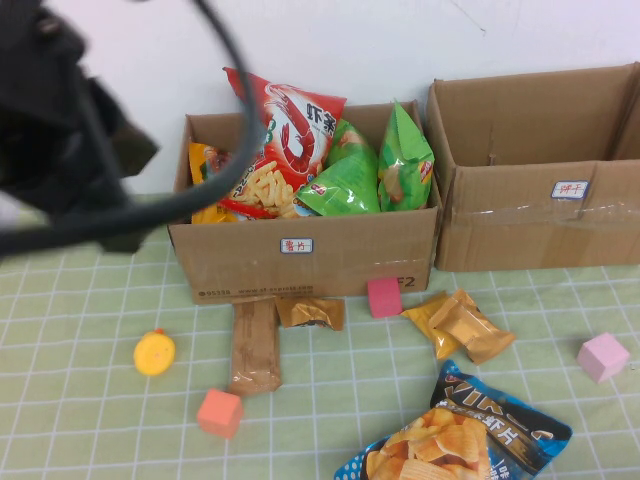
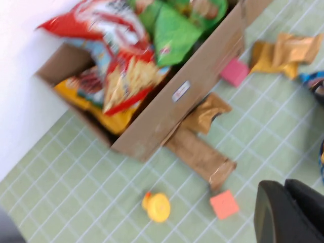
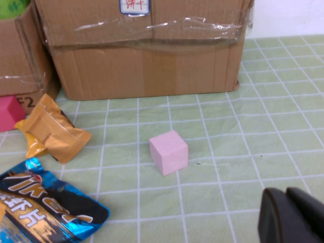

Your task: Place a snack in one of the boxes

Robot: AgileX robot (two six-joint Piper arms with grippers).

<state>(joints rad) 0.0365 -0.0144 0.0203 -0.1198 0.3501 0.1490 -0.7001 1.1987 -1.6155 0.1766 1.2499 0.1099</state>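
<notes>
Shrimp bag (image 1: 285, 140) sits in the labelled box (image 1: 300, 255); left claw (image 2: 288, 212) looks clenched, empty, should retreat cleanly. Right claw (image 3: 291, 215), clenched, hovers above the desk (image 3: 253, 147).

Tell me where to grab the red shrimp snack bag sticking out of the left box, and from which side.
Grip the red snack bag by its crimped top edge, coming from above: it stands tilted, poking out of the cardboard box, with green bags crowding its right. Left claw is raised at left; right claw hovers near the pink cube.

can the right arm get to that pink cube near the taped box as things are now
Probably yes. The pink cube sits alone on bare mat with free squares around it, in front of the taped box. The right gripper hangs just short of it. The left gripper is elsewhere.
</notes>
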